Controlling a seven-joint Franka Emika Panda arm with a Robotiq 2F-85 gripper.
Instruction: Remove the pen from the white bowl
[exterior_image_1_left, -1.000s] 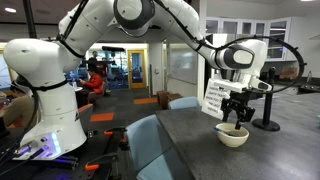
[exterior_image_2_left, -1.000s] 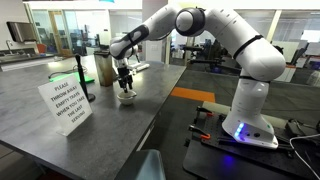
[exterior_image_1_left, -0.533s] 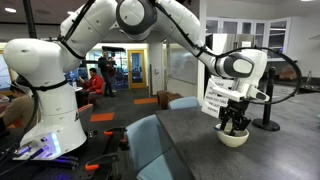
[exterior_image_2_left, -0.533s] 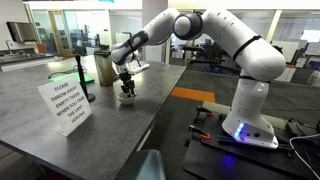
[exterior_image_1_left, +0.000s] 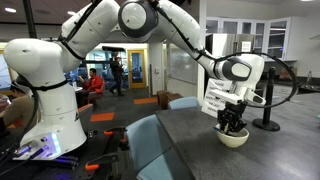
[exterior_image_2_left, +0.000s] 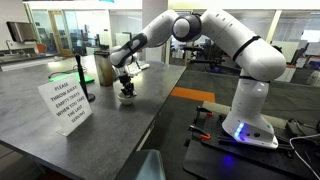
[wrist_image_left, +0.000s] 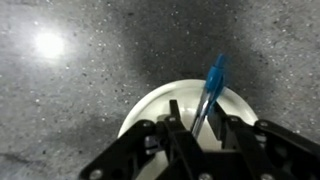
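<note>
The white bowl (wrist_image_left: 146, 104) stands on the dark grey table and shows in both exterior views (exterior_image_1_left: 234, 140) (exterior_image_2_left: 127, 98). The pen (wrist_image_left: 215, 78) has a blue upper end and stands tilted in the bowl, rising between my fingers. My gripper (wrist_image_left: 195, 118) reaches down into the bowl, with its fingers still apart and closing on the pen's shaft. In both exterior views the gripper (exterior_image_1_left: 233, 124) (exterior_image_2_left: 125, 86) sits straight above the bowl with its fingertips inside it, and the pen's blue end shows beside the fingers in only one of them.
A printed paper sign (exterior_image_2_left: 66, 103) (exterior_image_1_left: 214, 98) stands next to the bowl. A black post with a round base (exterior_image_1_left: 266, 122) (exterior_image_2_left: 86, 84) is close by. A tall dark brown container (exterior_image_2_left: 104, 69) stands behind the bowl. The table edge runs near the robot base (exterior_image_2_left: 250, 130).
My gripper has come down over the bowl until its fingertips are inside it. The bowl has stayed in place.
</note>
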